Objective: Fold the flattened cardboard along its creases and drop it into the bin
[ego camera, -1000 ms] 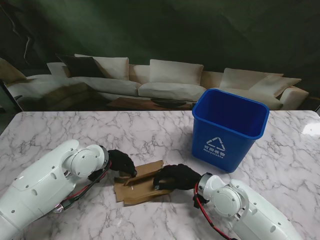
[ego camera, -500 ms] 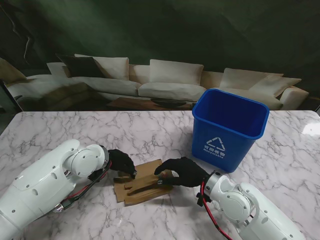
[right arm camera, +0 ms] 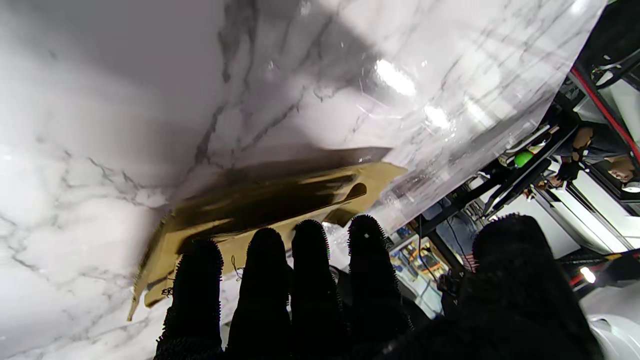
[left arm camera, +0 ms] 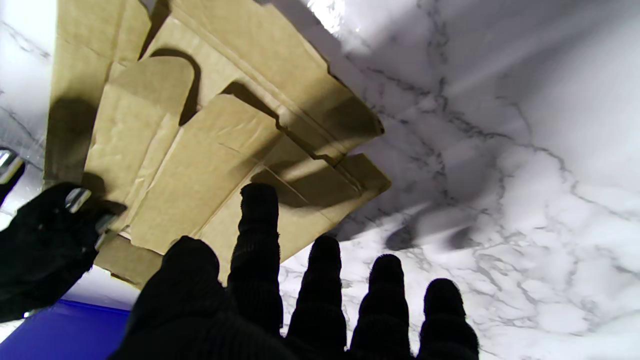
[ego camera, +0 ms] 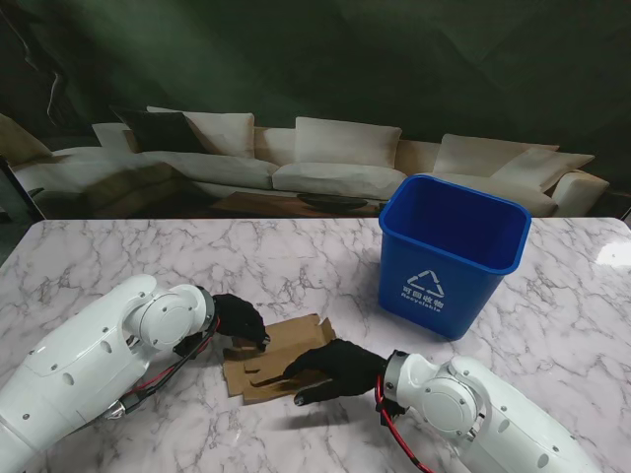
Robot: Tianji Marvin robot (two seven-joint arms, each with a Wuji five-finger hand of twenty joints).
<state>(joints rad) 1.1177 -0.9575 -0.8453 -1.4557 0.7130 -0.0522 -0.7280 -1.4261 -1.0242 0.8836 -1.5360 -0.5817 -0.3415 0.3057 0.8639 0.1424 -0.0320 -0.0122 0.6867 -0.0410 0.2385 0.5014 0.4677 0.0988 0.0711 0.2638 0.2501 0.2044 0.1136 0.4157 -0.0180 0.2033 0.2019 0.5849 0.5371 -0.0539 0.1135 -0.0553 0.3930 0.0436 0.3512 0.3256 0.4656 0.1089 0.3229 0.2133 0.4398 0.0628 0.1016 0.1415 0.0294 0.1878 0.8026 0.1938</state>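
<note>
The brown cardboard [ego camera: 286,342] lies partly folded on the marble table between my hands, its flaps overlapping [left arm camera: 215,145]. My left hand [ego camera: 240,320] rests at its left end with fingers spread, and one fingertip [left arm camera: 259,200] lies on the sheet. It grips nothing. My right hand [ego camera: 335,368] is stretched flat and low over the cardboard's near right edge, fingers straight [right arm camera: 265,270] and pointing left along the sheet [right arm camera: 280,192]. The blue bin [ego camera: 452,251] stands upright to the right, farther from me than the cardboard.
The marble table [ego camera: 148,256] runs back to a wall printed with a sofa. The bin's wall [left arm camera: 60,335] shows beside my right hand [left arm camera: 40,250] in the left wrist view. Beyond the table's edge the right wrist view shows lab clutter [right arm camera: 525,165].
My right hand came off the cardboard's right end, dropped nearer to me and flattened out. The right flap it covered now shows. The left hand has stayed put.
</note>
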